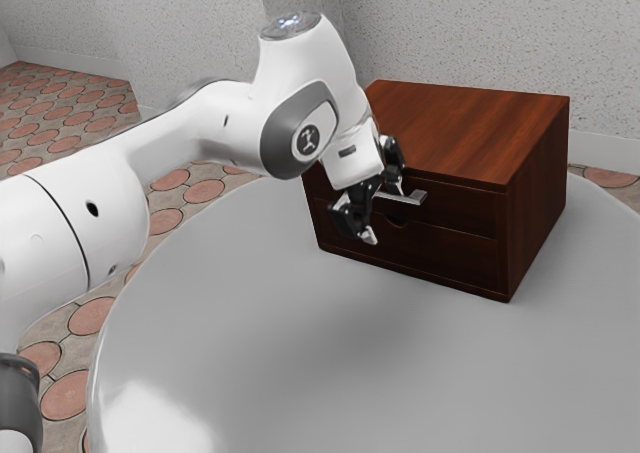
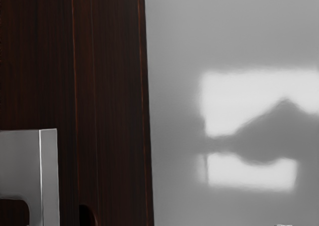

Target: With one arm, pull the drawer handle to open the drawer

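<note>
One black hand stands open, fingers spread above and below the grey handle of the upper drawer; the wooden cabinet sits far right on the bench.

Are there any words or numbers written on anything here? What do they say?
No words or numbers can be read anywhere.
On the arm, a grey round cap bears a small white mark: a sign, not letters.
The wooden drawer box, its metal handle and the table carry no writing.
</note>
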You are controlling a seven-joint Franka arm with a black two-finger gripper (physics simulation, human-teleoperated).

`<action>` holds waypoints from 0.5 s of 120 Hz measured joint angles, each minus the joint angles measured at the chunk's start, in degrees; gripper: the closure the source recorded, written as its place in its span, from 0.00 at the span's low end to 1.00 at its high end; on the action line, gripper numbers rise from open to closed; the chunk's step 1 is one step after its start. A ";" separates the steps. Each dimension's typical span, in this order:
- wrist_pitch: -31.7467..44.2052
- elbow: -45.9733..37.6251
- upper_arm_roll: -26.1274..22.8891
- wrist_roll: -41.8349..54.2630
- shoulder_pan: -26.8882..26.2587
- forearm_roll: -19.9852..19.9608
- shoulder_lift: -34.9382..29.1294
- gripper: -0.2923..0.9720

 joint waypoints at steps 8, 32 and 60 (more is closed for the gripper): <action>0.04 -0.01 0.03 -0.07 -0.01 0.05 -0.06 0.39; 0.11 -0.01 0.07 -0.28 -0.10 0.34 -0.40 0.54; -0.27 -0.01 0.14 -0.49 -0.17 0.25 -0.84 0.68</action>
